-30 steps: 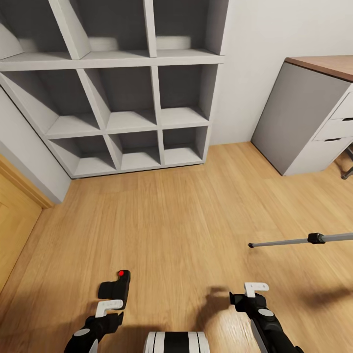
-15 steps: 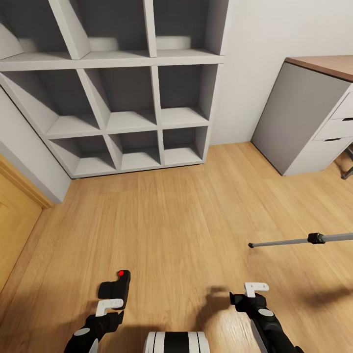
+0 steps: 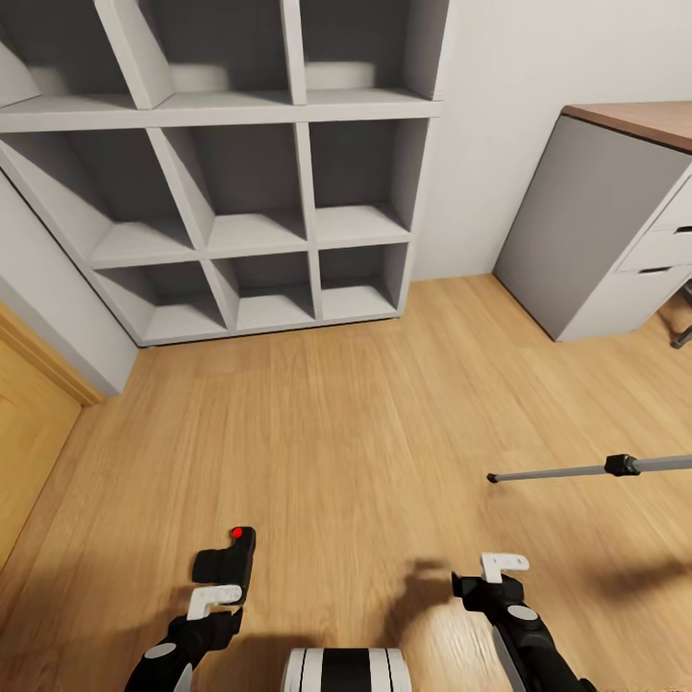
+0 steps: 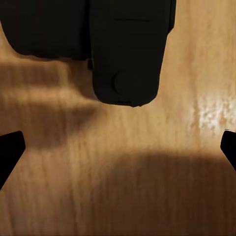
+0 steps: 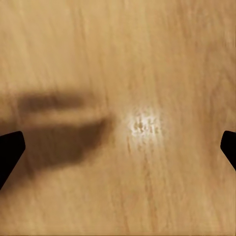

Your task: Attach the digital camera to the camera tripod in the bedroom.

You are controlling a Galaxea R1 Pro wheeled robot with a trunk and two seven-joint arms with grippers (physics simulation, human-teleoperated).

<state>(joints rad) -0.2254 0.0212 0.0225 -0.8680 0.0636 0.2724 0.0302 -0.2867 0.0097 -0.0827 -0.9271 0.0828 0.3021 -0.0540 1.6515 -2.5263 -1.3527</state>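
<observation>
The digital camera [image 3: 229, 562], black with a red button on top, lies on the light wood floor near the bottom left of the head view. My left gripper [image 3: 213, 603] hangs just behind it, open and holding nothing. In the left wrist view the camera [image 4: 125, 49] lies ahead of the wide-apart fingertips [image 4: 10, 152]. My right gripper [image 3: 503, 567] is open over bare floor [image 5: 147, 73]. One silver leg of the camera tripod [image 3: 577, 471], with a black joint, reaches in from the right edge; the tripod's head is out of view.
A grey cube shelf [image 3: 259, 231] stands against the back wall. A grey desk [image 3: 605, 240] with drawers and a wooden top is at the right. A wooden door [image 3: 29, 452] is at the left edge. Open floor [image 3: 365, 423] lies between them.
The whole head view has shifted slightly, so the shelf sits a little higher in the picture. The camera, the tripod leg and both grippers stay where they were.
</observation>
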